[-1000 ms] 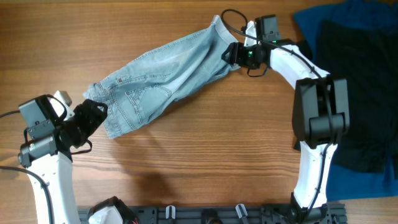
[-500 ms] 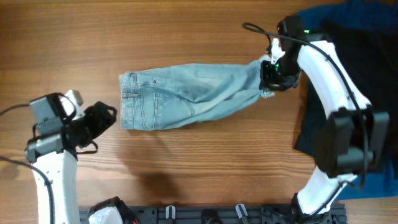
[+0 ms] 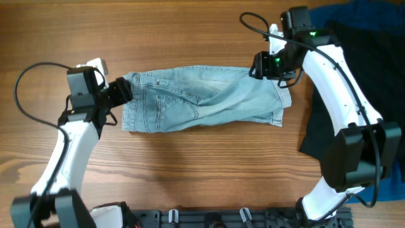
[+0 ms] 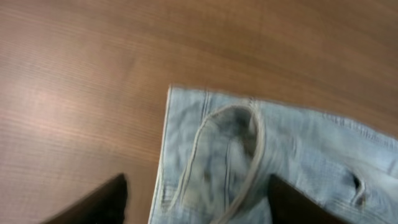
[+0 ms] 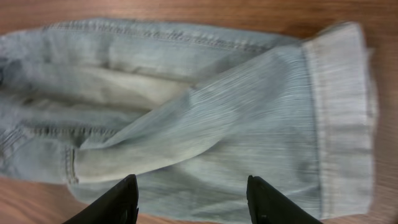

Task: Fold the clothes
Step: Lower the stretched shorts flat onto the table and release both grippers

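The light blue denim shorts [image 3: 202,98] lie stretched left to right on the wooden table, waistband at the left, cuffed hem at the right. My left gripper [image 3: 122,92] is open at the waistband end; in the left wrist view its fingers [image 4: 196,205] straddle the waistband corner [image 4: 217,155]. My right gripper [image 3: 261,66] is open above the top right part of the shorts; in the right wrist view its fingers [image 5: 193,199] hover over the leg cloth [image 5: 249,124] beside the cuff [image 5: 342,106].
A large black garment [image 3: 354,82] lies on a dark blue cloth [image 3: 386,183] at the right edge of the table. A dark rail [image 3: 221,218] runs along the front edge. Bare wood [image 3: 190,171] lies in front of the shorts.
The right gripper has let go of the hem, which now lies flat, and moved up. The left arm has swung up to the waistband end.
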